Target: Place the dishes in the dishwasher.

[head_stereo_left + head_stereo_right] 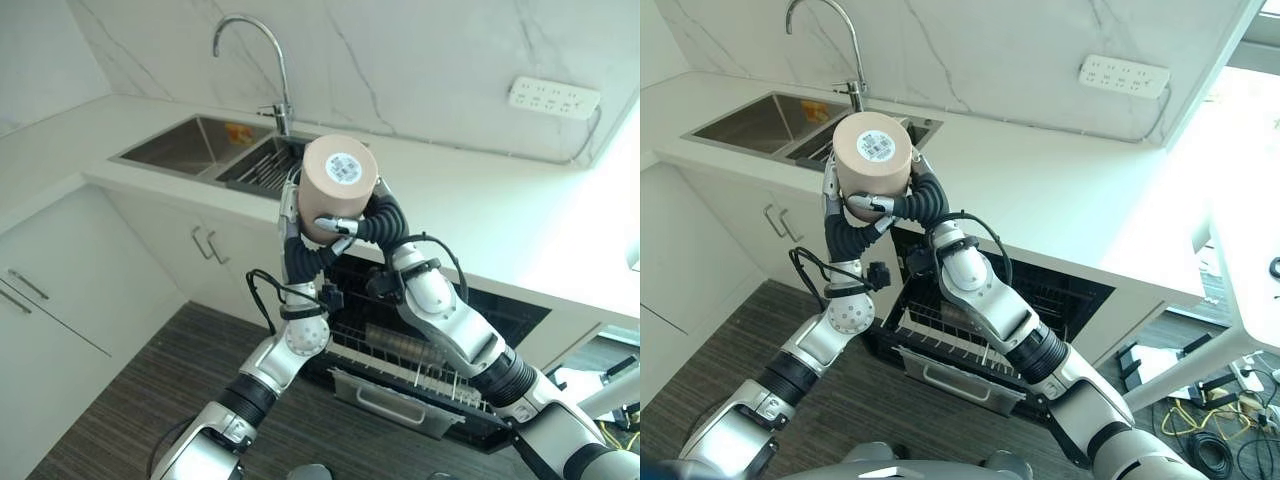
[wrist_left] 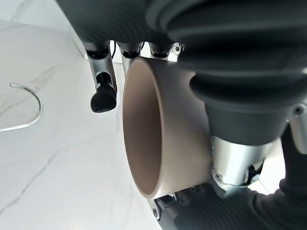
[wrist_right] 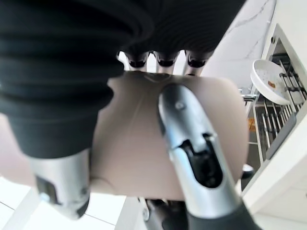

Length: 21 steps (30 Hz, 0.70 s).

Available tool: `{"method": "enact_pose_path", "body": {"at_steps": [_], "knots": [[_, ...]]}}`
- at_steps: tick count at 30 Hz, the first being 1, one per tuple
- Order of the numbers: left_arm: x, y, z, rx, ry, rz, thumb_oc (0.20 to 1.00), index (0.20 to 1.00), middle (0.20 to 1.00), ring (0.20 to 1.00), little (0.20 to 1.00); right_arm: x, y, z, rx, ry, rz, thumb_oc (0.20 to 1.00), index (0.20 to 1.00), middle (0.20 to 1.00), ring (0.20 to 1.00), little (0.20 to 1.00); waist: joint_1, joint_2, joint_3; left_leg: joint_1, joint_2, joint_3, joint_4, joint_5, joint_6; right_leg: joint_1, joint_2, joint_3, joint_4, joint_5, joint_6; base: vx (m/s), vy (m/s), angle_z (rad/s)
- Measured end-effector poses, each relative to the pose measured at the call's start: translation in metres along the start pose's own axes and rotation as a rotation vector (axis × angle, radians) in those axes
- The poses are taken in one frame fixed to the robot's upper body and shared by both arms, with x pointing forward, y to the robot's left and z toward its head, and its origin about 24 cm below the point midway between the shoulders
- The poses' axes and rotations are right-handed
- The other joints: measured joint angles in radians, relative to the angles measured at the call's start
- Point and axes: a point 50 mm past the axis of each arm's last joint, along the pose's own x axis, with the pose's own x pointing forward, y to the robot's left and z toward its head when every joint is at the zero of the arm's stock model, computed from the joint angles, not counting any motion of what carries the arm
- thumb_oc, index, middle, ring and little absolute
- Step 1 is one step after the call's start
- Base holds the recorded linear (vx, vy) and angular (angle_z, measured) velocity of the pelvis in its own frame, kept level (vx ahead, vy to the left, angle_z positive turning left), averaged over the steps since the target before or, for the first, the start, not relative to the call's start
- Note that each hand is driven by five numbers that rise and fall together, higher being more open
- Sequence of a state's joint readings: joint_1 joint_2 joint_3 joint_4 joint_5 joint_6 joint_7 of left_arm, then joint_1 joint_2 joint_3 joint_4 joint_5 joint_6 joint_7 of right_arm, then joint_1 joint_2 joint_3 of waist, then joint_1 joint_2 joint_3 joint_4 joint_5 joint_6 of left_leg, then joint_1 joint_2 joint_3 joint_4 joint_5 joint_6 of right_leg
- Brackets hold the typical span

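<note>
A beige cup (image 1: 338, 185) is held upside down in the air, its labelled base toward me, above the open dishwasher (image 1: 400, 375). My left hand (image 1: 291, 208) reaches up from below and grips the cup's left side. Its fingers (image 2: 101, 81) run along the outer wall beside the cup's open mouth (image 2: 144, 139). My right hand (image 1: 383, 220) comes in from the right, with its thumb (image 3: 189, 143) laid across the cup's side (image 3: 139, 143) and its fingers (image 3: 163, 60) curled round the far side. My left hand is shut on the cup; my right hand is still closing on it.
The dishwasher's wire rack (image 1: 960, 330) is pulled out over the lowered door (image 1: 950, 375). Behind it runs a white counter with a steel sink (image 1: 190, 145), a tap (image 1: 250, 40) and a drying rack (image 1: 265, 170) holding a white plate (image 3: 271, 81). White cabinets (image 1: 60, 290) stand at the left.
</note>
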<state>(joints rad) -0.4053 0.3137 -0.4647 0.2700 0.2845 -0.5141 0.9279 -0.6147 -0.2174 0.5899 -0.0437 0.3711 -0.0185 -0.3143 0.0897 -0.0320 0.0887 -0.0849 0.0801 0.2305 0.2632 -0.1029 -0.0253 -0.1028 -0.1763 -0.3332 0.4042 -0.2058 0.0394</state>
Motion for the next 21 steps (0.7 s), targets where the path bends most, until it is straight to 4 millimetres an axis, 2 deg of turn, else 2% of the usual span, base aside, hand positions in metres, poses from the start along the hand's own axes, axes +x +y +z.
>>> {"method": "enact_pose_path", "body": {"at_steps": [3, 17, 18, 19, 21], "knots": [[0.0000, 0.0005, -0.0002, 0.002, 0.000, 0.002, 0.200, 0.200, 0.200, 0.200, 0.200, 0.0032, -0.0004, 0.0010, -0.008, -0.006, 0.004, 0.200, 0.200, 0.200, 0.200, 0.200, 0.000, -0.009, 0.006, 0.000, -0.001, -0.001, 0.001, 0.000, 0.000, 0.001, 0.000, 0.000, 0.000, 0.000, 0.000, 0.00, 0.000, 0.00], [-0.0013, -0.0010, 0.0002, -0.001, -0.001, -0.004, 0.200, 0.200, 0.200, 0.200, 0.200, 0.0042, -0.0002, 0.0007, -0.002, -0.019, 0.000, 0.200, 0.200, 0.200, 0.200, 0.200, 0.000, -0.008, 0.006, 0.001, -0.002, 0.000, 0.001, 0.000, 0.000, 0.002, -0.001, 0.000, 0.000, 0.000, 0.000, 0.00, 0.000, 0.00], [-0.0014, -0.0010, -0.0001, 0.000, 0.000, -0.005, 0.573, 0.573, 0.573, 0.573, 0.573, 0.0044, -0.0002, -0.0008, 0.022, -0.017, -0.006, 0.200, 0.200, 0.200, 0.200, 0.200, -0.001, -0.008, 0.006, 0.001, -0.002, 0.000, 0.002, 0.000, 0.000, 0.002, -0.001, 0.000, 0.000, 0.000, 0.000, 0.00, 0.000, 0.00], [-0.0018, -0.0011, -0.0009, 0.002, 0.003, -0.006, 1.000, 1.000, 1.000, 1.000, 1.000, 0.0047, 0.0001, -0.0017, 0.036, -0.016, -0.012, 0.200, 0.200, 0.200, 0.200, 0.200, -0.001, -0.008, 0.006, 0.001, -0.002, 0.000, 0.002, 0.000, 0.000, 0.002, -0.001, 0.000, 0.000, 0.000, 0.000, 0.00, 0.000, 0.00], [-0.0039, -0.0020, -0.0039, 0.013, 0.015, -0.024, 1.000, 1.000, 1.000, 1.000, 1.000, 0.0051, -0.0006, -0.0033, 0.071, -0.009, -0.051, 0.200, 0.200, 0.200, 0.200, 0.200, -0.002, -0.005, 0.007, 0.001, -0.002, 0.000, 0.002, 0.000, 0.000, 0.002, -0.001, 0.000, 0.001, 0.000, 0.000, 0.00, 0.000, 0.00]]}}
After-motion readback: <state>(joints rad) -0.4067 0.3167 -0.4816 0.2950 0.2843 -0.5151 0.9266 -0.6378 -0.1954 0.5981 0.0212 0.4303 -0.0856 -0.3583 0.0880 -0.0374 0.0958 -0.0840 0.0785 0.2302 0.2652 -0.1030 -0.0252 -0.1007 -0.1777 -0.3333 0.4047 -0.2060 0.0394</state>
